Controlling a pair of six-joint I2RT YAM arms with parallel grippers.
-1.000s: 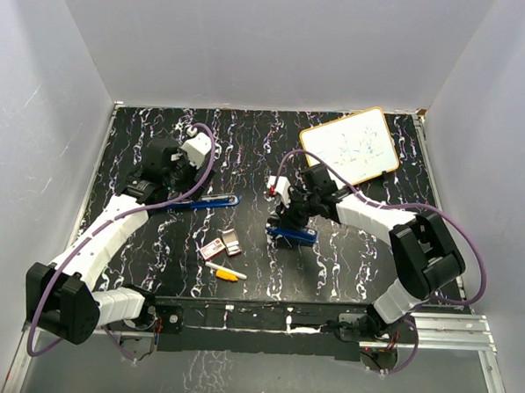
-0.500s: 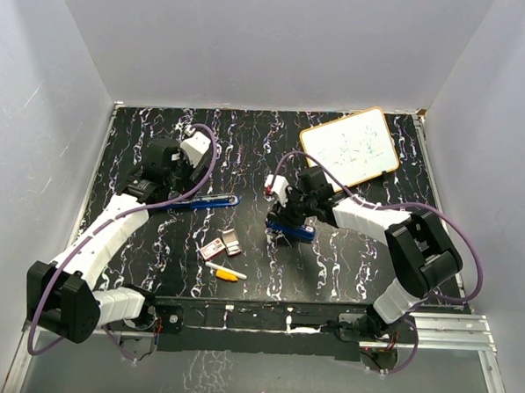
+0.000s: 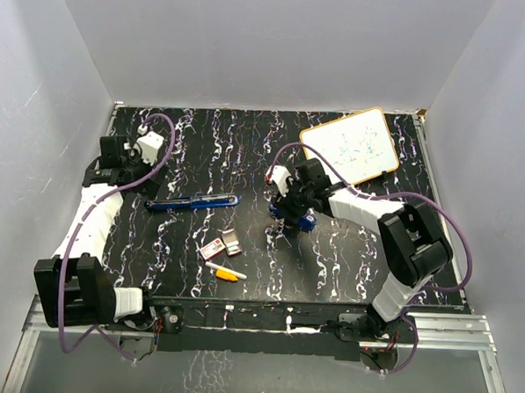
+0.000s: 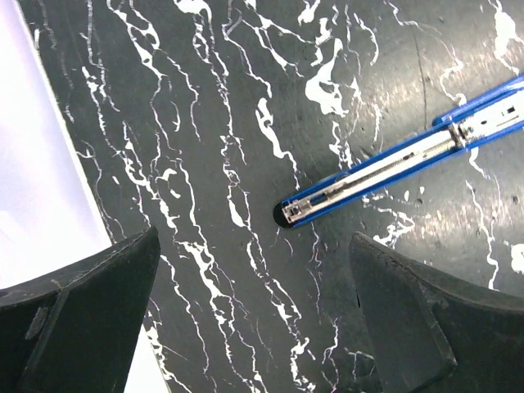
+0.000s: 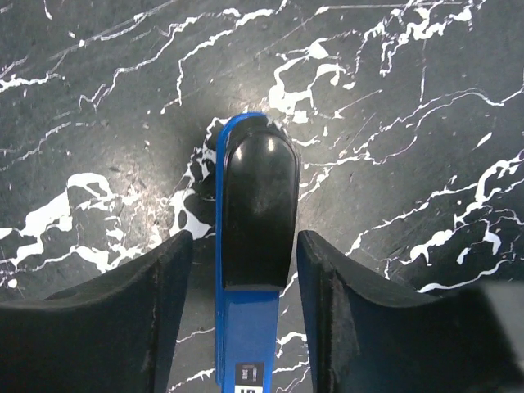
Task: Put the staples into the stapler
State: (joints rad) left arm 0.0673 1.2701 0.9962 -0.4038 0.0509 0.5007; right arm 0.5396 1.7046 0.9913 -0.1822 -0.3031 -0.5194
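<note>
Straddling the blue stapler body (image 5: 255,188) on the worktop (image 3: 365,255), the right claw (image 5: 246,270) stands part-open, bare worktop showing beside one finger, so nothing is gripped; the left claw (image 4: 246,319) gapes wide and empty above the open stapler track (image 4: 385,168); the staples (image 3: 224,245) sit in their box between both. Best, I judge: pinch one strip by its sides and lay it straight into the track.

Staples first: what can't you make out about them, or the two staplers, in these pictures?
Staple box, top view: too small to show any strips inside.
Open stapler, left wrist view: far end cut off by the frame edge.
Second stapler, right wrist view: rear cut off below; whether the right tool touches it is unclear.
</note>
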